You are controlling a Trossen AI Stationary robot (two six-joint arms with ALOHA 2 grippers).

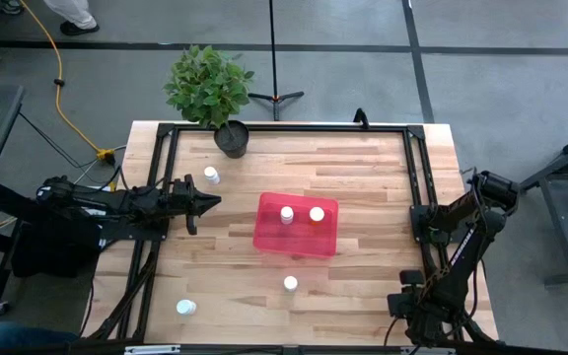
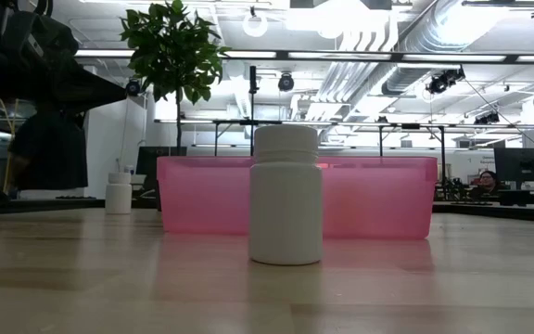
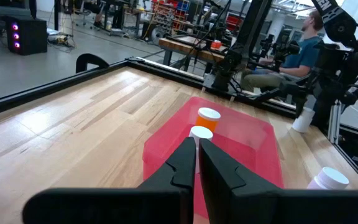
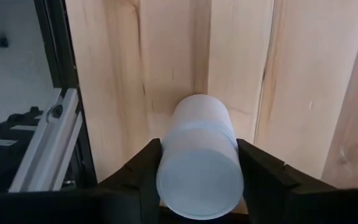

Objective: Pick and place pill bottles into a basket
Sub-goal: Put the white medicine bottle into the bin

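The red-pink basket [image 1: 296, 237] stands mid-table with a white-capped bottle [image 1: 287, 213] and an orange bottle [image 1: 317, 214] inside. Three white bottles stand on the table: one far left [image 1: 211, 175], one in front of the basket [image 1: 290, 283], one near left [image 1: 185, 308]. My left gripper [image 1: 205, 202] is shut and empty, level, left of the basket, pointing at it [image 3: 197, 163]. My right gripper [image 4: 199, 149] is at the near right by the frame [image 1: 405, 299] and is shut on another white bottle [image 4: 197, 124]. In the high view the arm hides this bottle. My right gripper pinches the white bottle between its two fingers, which are on opposite sides of its capped upper end [image 4: 166, 163]. The fingers come from above, pointing down. The bottle is upright below the wrist. Whether its base rests on the wood or is lifted, I cannot tell.
A dark pot with a green plant [image 1: 231, 138] stands at the table's far edge. A black metal frame [image 1: 417, 168] runs around the table top. Bare wood lies between my left gripper and the basket, and right of the basket. A person sits beyond the table [image 3: 303, 43].
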